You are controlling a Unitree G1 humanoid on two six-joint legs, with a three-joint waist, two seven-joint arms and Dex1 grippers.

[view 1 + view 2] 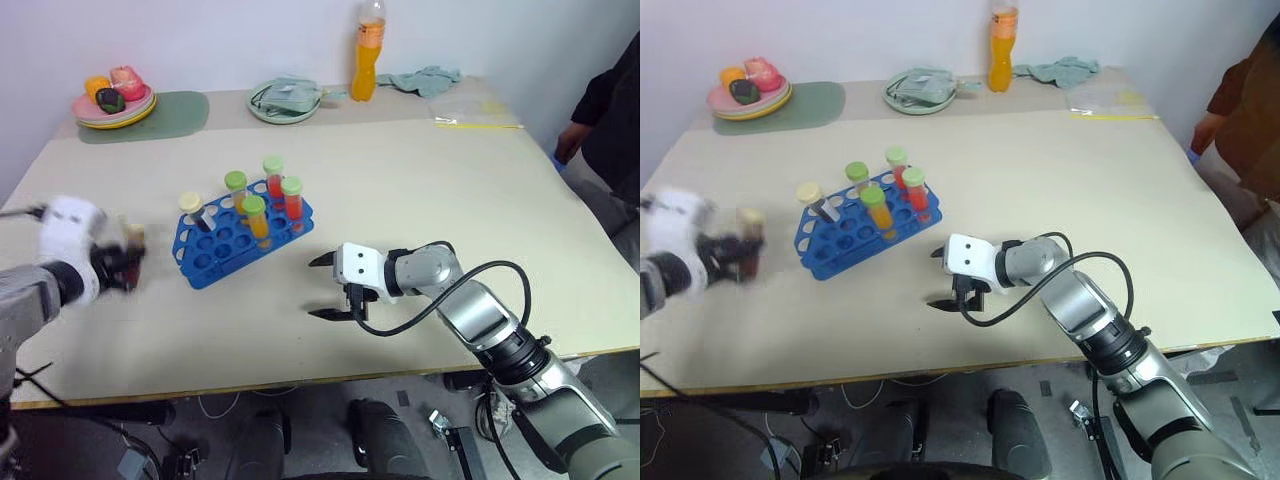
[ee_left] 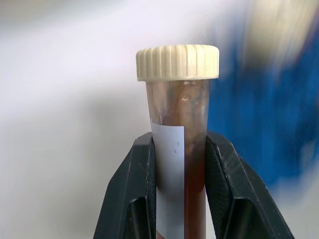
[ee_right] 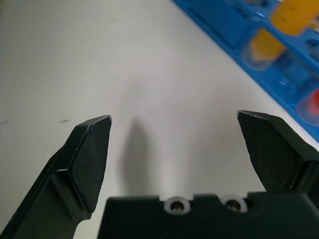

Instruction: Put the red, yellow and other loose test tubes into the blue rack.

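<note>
My left hand (image 2: 180, 164) is clamped on a clear plastic test tube with brown-red liquid, cream ribbed cap and white label (image 2: 178, 149), upright between the two black fingers (image 2: 132, 194), off the beige desk (image 1: 420, 190), left of the blue plastic rack (image 1: 240, 235). My right hand (image 1: 322, 287) hangs spread wide and holding nothing just above the desk, right of the rack and in front of it. The rack holds four green-capped tubes with orange and red liquid (image 1: 256, 218) upright, plus one cream-capped tube (image 1: 194, 210) leaning at its left end.
</note>
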